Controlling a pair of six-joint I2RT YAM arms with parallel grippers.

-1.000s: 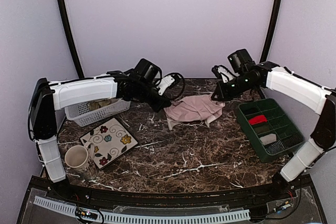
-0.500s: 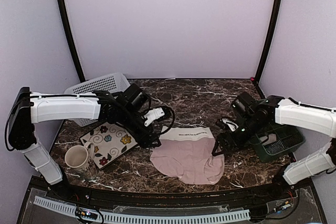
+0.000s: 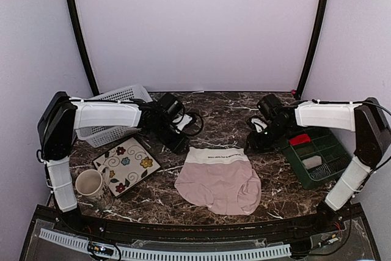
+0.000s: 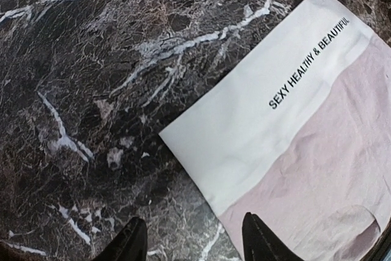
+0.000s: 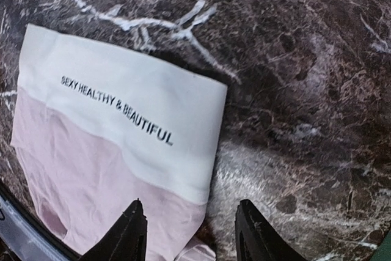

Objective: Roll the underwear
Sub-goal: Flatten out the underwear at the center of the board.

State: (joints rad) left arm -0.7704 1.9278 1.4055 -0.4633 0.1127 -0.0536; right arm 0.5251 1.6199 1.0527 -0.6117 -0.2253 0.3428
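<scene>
The pink underwear [image 3: 218, 183] lies spread flat at the middle of the bench [image 3: 226, 113], nearer its near edge, cream waistband [image 3: 218, 156] toward the far edge. The left gripper [image 3: 181, 147] hangs just beside the waistband's left corner, the right gripper [image 3: 250, 146] just beside its right corner. A green tray [image 3: 335, 150] sits along the right edge

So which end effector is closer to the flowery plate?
The left. The left end effector hangs close by the flowery plate, at the pink underwear's waistband corner. The right end effector sits across the underwear, near the green tray.
</scene>
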